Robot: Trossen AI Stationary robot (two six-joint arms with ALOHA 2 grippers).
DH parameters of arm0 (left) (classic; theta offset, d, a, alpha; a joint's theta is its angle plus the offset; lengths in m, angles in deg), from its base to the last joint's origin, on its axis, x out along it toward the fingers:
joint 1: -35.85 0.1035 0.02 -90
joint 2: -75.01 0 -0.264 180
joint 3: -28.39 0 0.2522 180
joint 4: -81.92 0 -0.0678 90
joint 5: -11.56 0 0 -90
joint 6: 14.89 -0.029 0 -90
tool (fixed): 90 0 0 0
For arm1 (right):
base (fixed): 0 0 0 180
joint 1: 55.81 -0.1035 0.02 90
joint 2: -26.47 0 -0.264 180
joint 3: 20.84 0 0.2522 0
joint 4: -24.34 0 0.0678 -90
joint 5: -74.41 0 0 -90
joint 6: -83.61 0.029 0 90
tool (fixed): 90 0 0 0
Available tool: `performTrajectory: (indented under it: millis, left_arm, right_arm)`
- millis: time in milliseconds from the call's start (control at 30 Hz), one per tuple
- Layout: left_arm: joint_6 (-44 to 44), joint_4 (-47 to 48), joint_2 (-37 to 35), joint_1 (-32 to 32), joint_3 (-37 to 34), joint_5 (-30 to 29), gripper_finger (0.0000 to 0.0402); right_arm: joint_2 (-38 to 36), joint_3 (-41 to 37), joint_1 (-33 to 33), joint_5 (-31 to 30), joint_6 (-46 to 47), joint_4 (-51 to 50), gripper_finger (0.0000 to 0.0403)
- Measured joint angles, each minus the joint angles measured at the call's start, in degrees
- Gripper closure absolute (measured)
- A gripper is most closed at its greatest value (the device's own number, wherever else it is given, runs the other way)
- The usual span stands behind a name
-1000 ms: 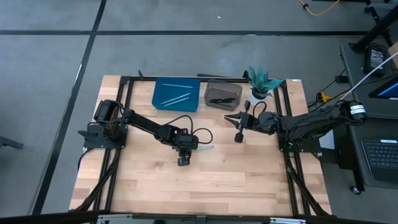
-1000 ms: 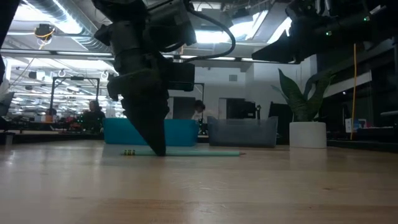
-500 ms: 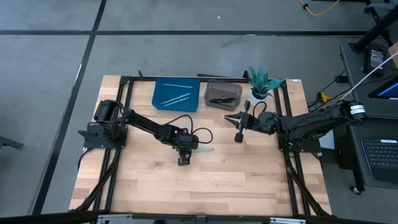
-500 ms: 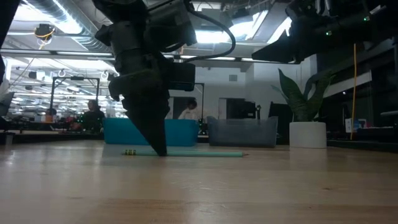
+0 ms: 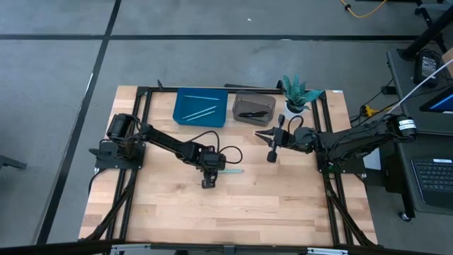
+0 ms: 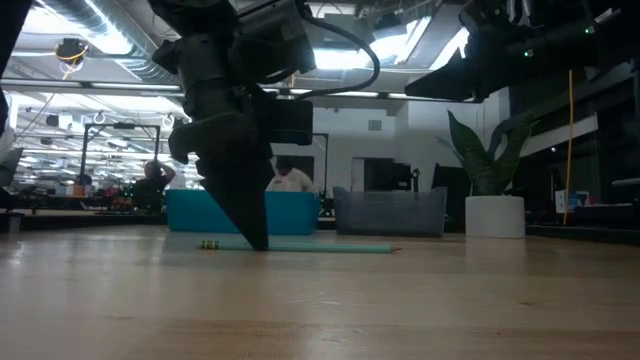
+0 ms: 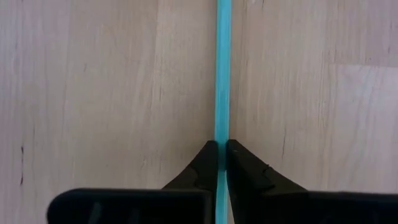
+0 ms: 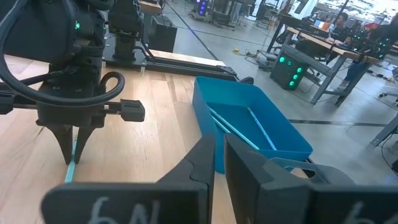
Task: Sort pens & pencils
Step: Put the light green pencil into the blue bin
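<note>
The desk (image 5: 170, 212) carries a blue bin (image 5: 200, 107) and a grey bin (image 5: 254, 107) along its far edge, with a plant (image 5: 297, 93) beside them toward the far right corner. The blue bin holds three pencils (image 5: 200, 112); the grey bin holds dark pens (image 5: 253, 113), whose number I cannot tell.

The left gripper (image 5: 207, 182) stands near the middle of the desk, tips down on the wood. Its fingers (image 7: 208, 163) are closed narrow on one more pencil (image 7: 222, 68), which lies flat on the desk.

The right gripper (image 5: 270, 157) hangs above the desk in front of the grey bin, fingers almost together and holding nothing.

I judge the step in hand is the grasp of the last loose pencil. The next move calls for a lift with a firm pinch, since the pencil is thin and may slip or turn, and then a carry to the blue bin at the far edge.
</note>
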Motion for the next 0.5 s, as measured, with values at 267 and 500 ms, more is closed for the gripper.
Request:
performTrajectory:
  millis: [267, 500]
  left_arm:
    - [-1.5, 1.8, -4.0, -0.1, -0.6, 0.8, 0.0387]
    - [-2.0, 2.0, -7.7, -0.1, -0.3, 0.2, 0.0386]
  right_arm:
    - [0.0, 0.0, 0.0, 0.0, 0.2, -0.1, 0.0366]
    - [0.0, 0.0, 0.0, 0.5, 0.3, -0.6, 0.0366]
